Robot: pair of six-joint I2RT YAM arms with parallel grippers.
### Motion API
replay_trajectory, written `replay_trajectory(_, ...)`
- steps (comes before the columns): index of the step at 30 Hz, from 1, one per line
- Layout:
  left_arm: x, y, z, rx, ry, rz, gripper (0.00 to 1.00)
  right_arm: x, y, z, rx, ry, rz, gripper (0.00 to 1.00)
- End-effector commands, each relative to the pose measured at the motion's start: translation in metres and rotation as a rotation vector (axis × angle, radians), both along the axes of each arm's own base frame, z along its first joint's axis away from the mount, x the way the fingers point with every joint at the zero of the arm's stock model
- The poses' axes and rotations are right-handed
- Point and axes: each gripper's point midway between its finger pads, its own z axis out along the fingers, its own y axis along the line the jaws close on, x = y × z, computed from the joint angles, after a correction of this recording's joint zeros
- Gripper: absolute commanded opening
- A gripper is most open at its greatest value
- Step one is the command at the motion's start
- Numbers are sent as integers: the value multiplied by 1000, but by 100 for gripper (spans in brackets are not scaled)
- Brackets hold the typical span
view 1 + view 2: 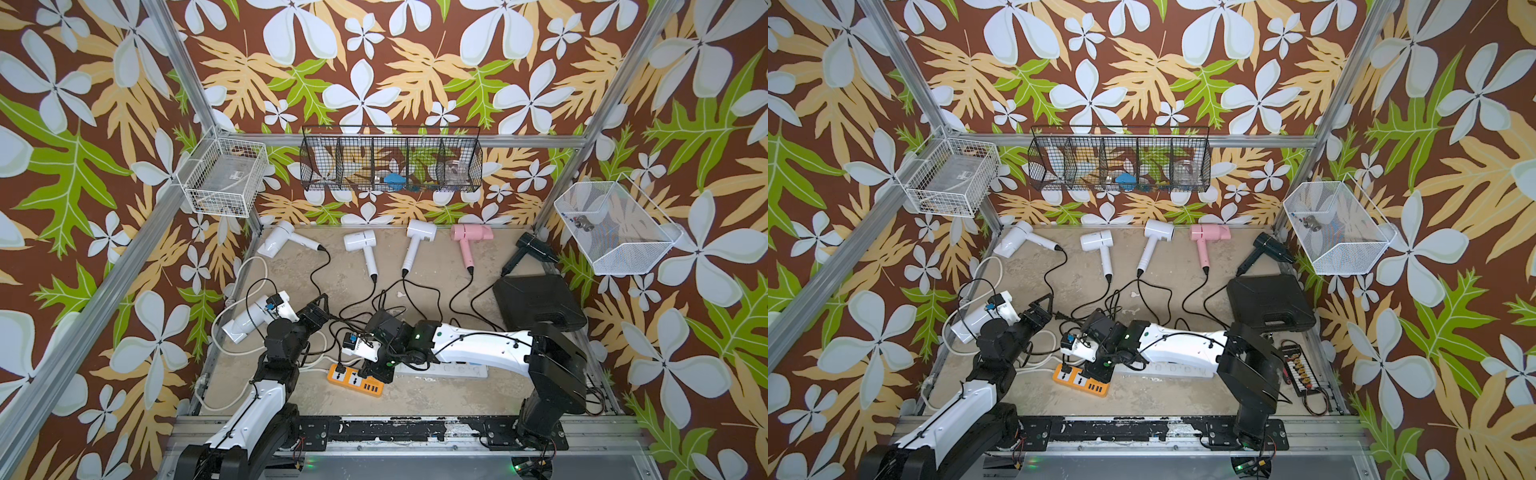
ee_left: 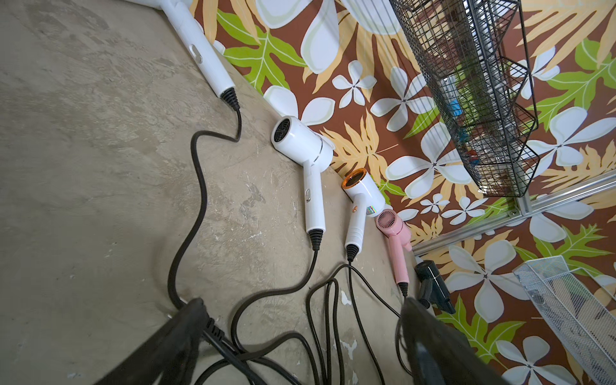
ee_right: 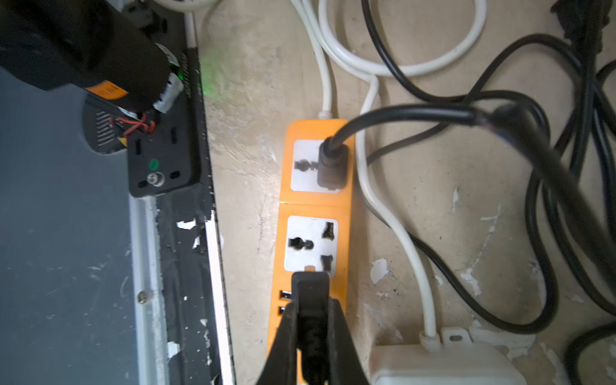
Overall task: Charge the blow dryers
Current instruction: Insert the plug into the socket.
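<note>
Five blow dryers lie along the back wall: three white ones (image 1: pixel 276 243) (image 1: pixel 361 243) (image 1: pixel 417 237), a pink one (image 1: pixel 471 235) and a black one (image 1: pixel 532 247). Another white blow dryer (image 1: pixel 249 320) lies at the left. Their black cords (image 2: pixel 200 173) tangle mid-table. My left gripper (image 2: pixel 306 320) stands open low over that tangle, with a black plug (image 2: pixel 216 333) beside one finger. My right gripper (image 3: pixel 310 300) is shut on a black plug (image 3: pixel 310 283) just above the orange power strip (image 3: pixel 313 206), near its free socket (image 3: pixel 310 243). The other socket holds a plug (image 3: pixel 333 163).
A white power strip (image 1: pixel 440 370) lies under the right forearm, its white cable (image 3: pixel 393 233) running beside the orange one. A big black case (image 1: pixel 538 303) sits at the right. Wire baskets (image 1: pixel 390 164) (image 1: pixel 224 176) (image 1: pixel 615 228) hang on the walls.
</note>
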Motion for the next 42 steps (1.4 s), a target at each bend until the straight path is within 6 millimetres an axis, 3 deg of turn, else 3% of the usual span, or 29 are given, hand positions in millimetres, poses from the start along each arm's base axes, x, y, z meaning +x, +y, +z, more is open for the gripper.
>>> replay_trajectory(1,1,-1,10,8,-37,-9,93,15,4,-2,-17,-78,-37,0)
replay_trajectory(13,1,-1,10,8,-38,-8,93,10,9,-9,-44,-50,-21,0)
replay_trajectory(23,1,-1,11,7,-41,-11,93,6,8,1,-81,-48,-14,0)
replay_trajectory(42,1,-2,11,7,-42,-14,93,6,8,-25,-202,-75,0,0)
